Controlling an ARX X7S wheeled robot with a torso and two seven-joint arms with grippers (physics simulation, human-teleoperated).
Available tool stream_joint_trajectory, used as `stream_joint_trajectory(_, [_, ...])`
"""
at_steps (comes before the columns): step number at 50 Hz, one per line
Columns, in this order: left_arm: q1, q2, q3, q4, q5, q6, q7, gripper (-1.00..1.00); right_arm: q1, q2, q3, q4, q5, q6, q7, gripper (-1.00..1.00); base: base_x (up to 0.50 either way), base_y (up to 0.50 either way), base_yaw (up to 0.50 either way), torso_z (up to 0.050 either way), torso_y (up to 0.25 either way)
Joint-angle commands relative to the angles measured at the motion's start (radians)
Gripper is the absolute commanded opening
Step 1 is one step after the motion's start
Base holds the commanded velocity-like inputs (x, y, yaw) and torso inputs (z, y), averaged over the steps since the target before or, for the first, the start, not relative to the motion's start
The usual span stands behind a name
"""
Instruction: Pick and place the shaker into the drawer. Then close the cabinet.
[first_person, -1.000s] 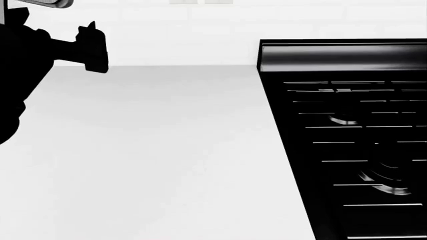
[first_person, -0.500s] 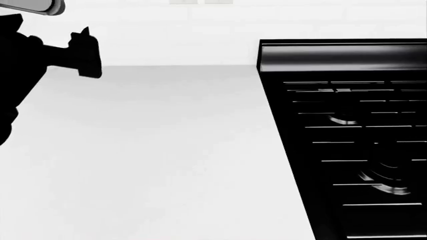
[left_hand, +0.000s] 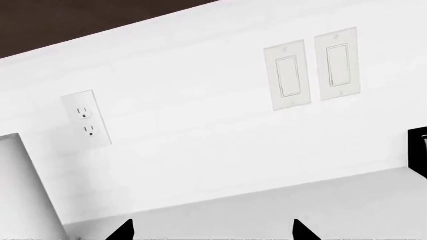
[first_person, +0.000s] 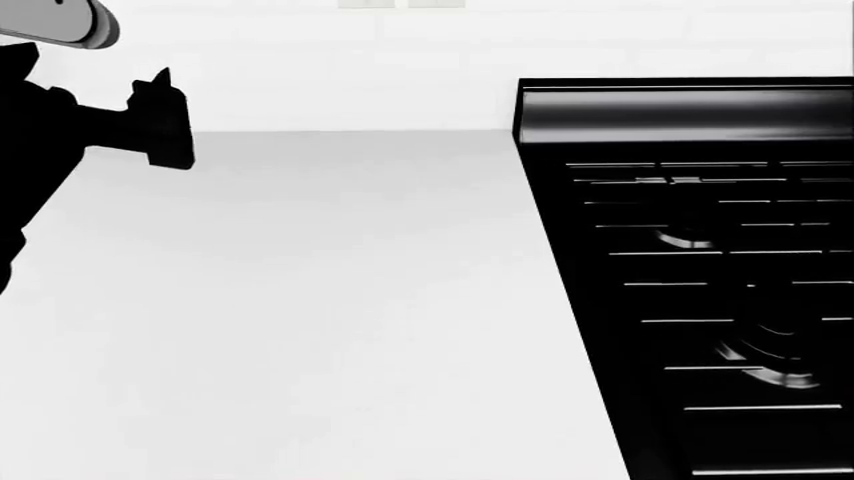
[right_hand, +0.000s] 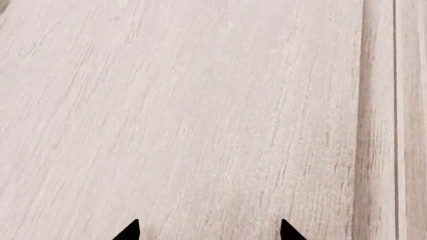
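Observation:
The shaker is out of view in every frame. My left gripper (first_person: 174, 118) is a black shape at the far left, raised over the white countertop (first_person: 334, 300). In the left wrist view it (left_hand: 212, 234) is open and empty and faces the white back wall. My right gripper (right_hand: 208, 232) is open and empty, close to a light wood-grain panel (right_hand: 200, 110) of the cabinet. A vertical seam (right_hand: 363, 100) runs down that panel. I cannot tell whether this panel is the drawer front. No handle shows. The right gripper is not in the head view.
A black glossy stove (first_person: 707, 280) fills the right side of the counter. On the wall are an outlet (left_hand: 87, 120) and two switches (left_hand: 313, 67). A pale grey column (left_hand: 23, 195) stands beside the left gripper. A pale rounded shape (first_person: 67, 25) shows above the left arm.
In the head view my left arm and gripper have drifted to the left and a little down. The pale rounded shape at the top left shows more.

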Motion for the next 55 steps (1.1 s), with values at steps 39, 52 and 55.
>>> stream_joint_trajectory(39, [0.043,-0.021,-0.012,0.005,-0.004,0.035,0.005,1.00,-0.084,-0.029,-0.426,-0.104,0.749,0.227,0.130,1.00,0.00,0.00,0.00,0.000,0.000])
stream_joint_trajectory(52, [0.037,-0.038,-0.020,0.015,0.010,0.039,0.006,1.00,-0.087,-0.029,-0.422,-0.088,0.710,0.241,0.134,1.00,0.00,0.00,0.00,0.000,0.000])
stream_joint_trajectory(55, [0.040,-0.032,-0.016,-0.003,-0.019,0.022,-0.016,1.00,-0.088,-0.029,-0.421,-0.089,0.708,0.239,0.133,1.00,0.00,0.00,0.00,0.000,0.000])
